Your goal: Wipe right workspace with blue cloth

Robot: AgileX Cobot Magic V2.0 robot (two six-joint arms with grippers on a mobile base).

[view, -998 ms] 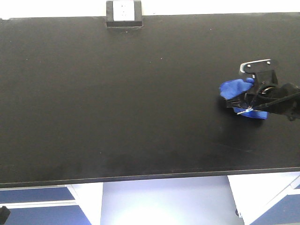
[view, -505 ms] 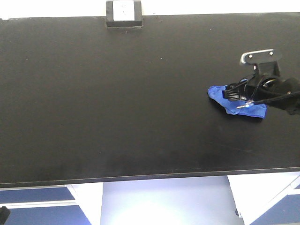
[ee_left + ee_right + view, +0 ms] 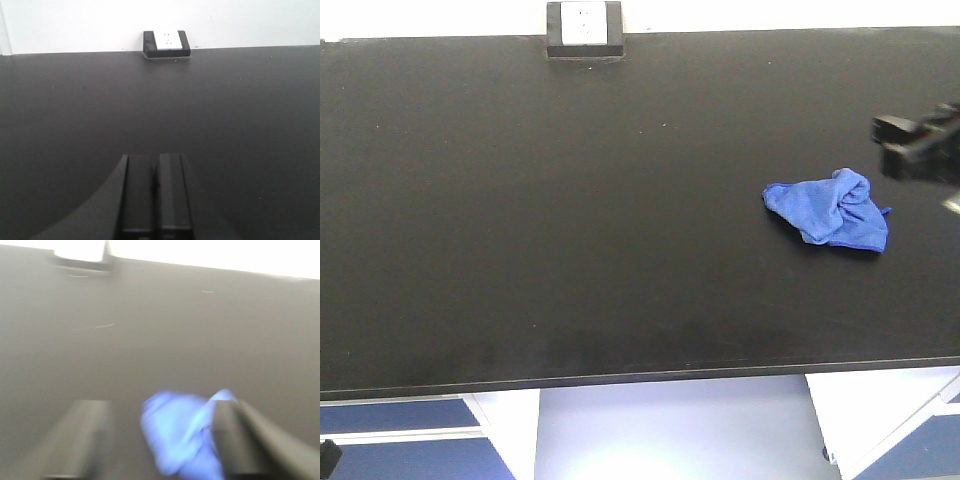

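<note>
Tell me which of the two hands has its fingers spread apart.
The right hand: its wrist view shows two fingers set wide apart with the blue cloth lying loose between them. The left hand has its fingers pressed together over bare countertop.

Matte black right workspace (image 3: 570, 220) carries bunched blue cloth (image 3: 830, 208) toward right; outlet box (image 3: 584, 28) at back edge.

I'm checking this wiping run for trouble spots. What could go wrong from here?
1. The blue cloth lies bunched and loose on the right workspace, free of the right end effector, so wiping may stall unless it is regrasped.
2. The right wrist view is blurred, so a regrasp could miss the cloth.
3. The cloth lies toward the right side; a sweep could push it off.
</note>
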